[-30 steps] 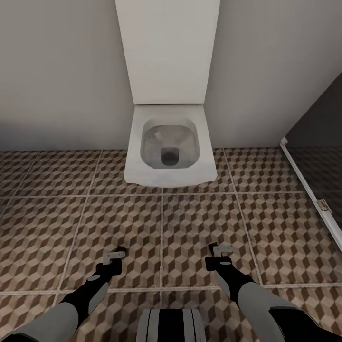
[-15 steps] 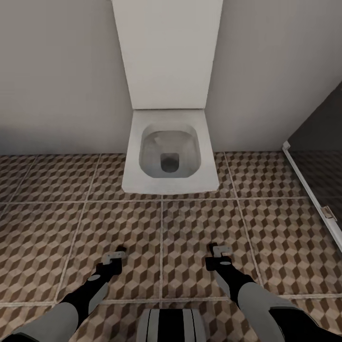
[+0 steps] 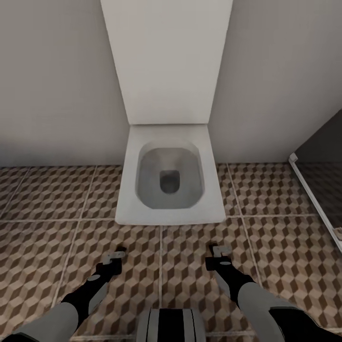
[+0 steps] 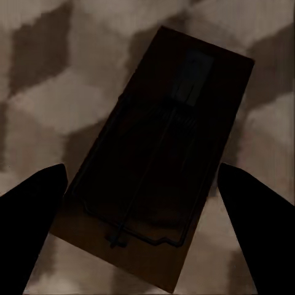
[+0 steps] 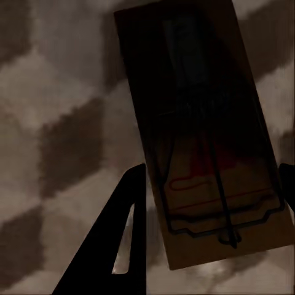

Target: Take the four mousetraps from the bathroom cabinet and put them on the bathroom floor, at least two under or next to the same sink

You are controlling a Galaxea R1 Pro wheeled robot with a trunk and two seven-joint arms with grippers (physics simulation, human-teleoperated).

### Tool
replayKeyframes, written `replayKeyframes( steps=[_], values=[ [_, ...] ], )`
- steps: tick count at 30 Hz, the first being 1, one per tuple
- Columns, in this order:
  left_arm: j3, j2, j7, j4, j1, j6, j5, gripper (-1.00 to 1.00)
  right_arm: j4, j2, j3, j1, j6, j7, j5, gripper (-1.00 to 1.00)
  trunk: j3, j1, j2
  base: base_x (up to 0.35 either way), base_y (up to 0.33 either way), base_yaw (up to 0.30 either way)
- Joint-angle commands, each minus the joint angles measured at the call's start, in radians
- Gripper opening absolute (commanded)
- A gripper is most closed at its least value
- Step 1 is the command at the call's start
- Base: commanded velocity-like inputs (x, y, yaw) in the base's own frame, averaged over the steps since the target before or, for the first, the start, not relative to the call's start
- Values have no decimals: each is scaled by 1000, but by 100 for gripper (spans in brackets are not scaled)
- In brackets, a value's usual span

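Each of my grippers carries one mousetrap above the cube-patterned bathroom floor (image 3: 47, 237). The left gripper (image 3: 114, 256) is shut on a dark wooden mousetrap (image 4: 160, 153); in the left wrist view its two black fingers press the board's long edges. The right gripper (image 3: 217, 254) is shut on a second mousetrap (image 5: 196, 123), whose wire bar and red marking show between the fingers (image 5: 123, 233). In the head view both traps are only small grey slivers at the fingertips. The cabinet, the sink and the other mousetraps are out of view.
A white wall-hung toilet (image 3: 170, 180) with its lid up stands straight ahead against the grey wall, close to my grippers. A dark glass screen with a white bottom rail (image 3: 316, 197) runs along the right. Tiled floor stretches to the left and right of the toilet.
The whole view has shifted: the toilet has grown larger and come closer, so the camera has moved toward it. Both grippers keep their hold and their place in the picture.
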Motion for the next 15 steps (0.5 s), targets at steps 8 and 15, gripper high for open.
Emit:
replayKeyframes(
  steps=[8, 15],
  values=[
    [-9, 1, 7, 0, 0, -3, 7, -100, -2, 0, -2, 0, 6, -2, 9, -100, -1, 0, 0, 322, 0, 0],
    [-9, 2, 7, 0, 0, -3, 7, -100, -2, 0, -2, 0, 6, -2, 9, -100, -1, 0, 0, 312, 0, 0]
  ],
)
